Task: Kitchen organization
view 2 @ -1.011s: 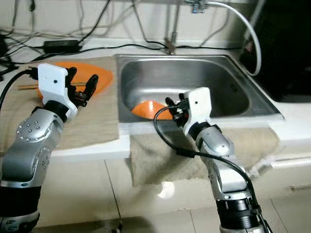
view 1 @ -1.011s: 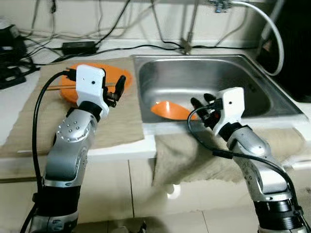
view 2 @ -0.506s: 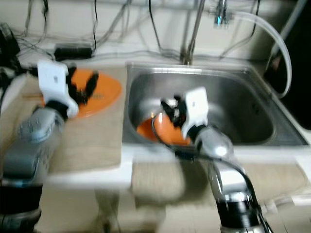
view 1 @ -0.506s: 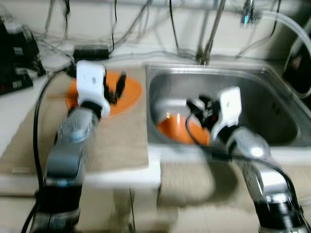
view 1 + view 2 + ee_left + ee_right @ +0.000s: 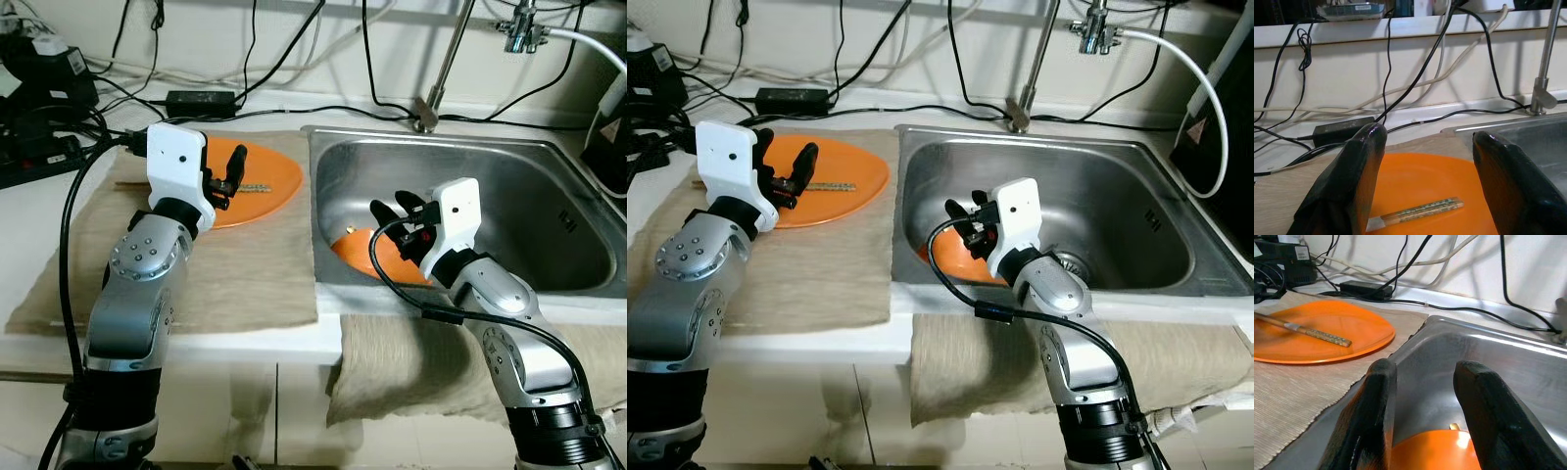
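While held above the near left corner of the rectangular stainless steel sink (image 5: 549, 211), right gripper (image 5: 394, 217) noted with jaws spread and pinching nothing, fingers (image 5: 1374, 426) pointed toward the sink's left wall. Round orange plastic bowl (image 5: 377, 262) found lying in the sink against that left wall, just below and beyond the right gripper; contact between the two not confirmed. Small metal drain opening (image 5: 1070, 262) seen on the sink floor to the right of the bowl.

Left gripper (image 5: 227, 176) noted left of the sink, poised over the flat round orange plate (image 5: 265, 181), jaws spread wide and empty, fingers (image 5: 1354, 183) apart on either side of the plate as seen from the left wrist. Plate resting on a beige woven mat (image 5: 225, 269) spread on the white worktop (image 5: 29, 220), its right edge close to the sink's left rim. Pair of patterned wooden chopsticks (image 5: 1418, 211) lying flat on the plate, roughly parallel to the sink's front rim.

Second beige cloth (image 5: 421, 367) draped over the worktop edge in front of the sink. Chrome tap stem (image 5: 441, 69) standing behind the sink, with a white hose (image 5: 1185, 73) curving off to the right. Black power adapter (image 5: 201, 98) and several black cables (image 5: 284, 59) lying behind the plate, left of the tap.
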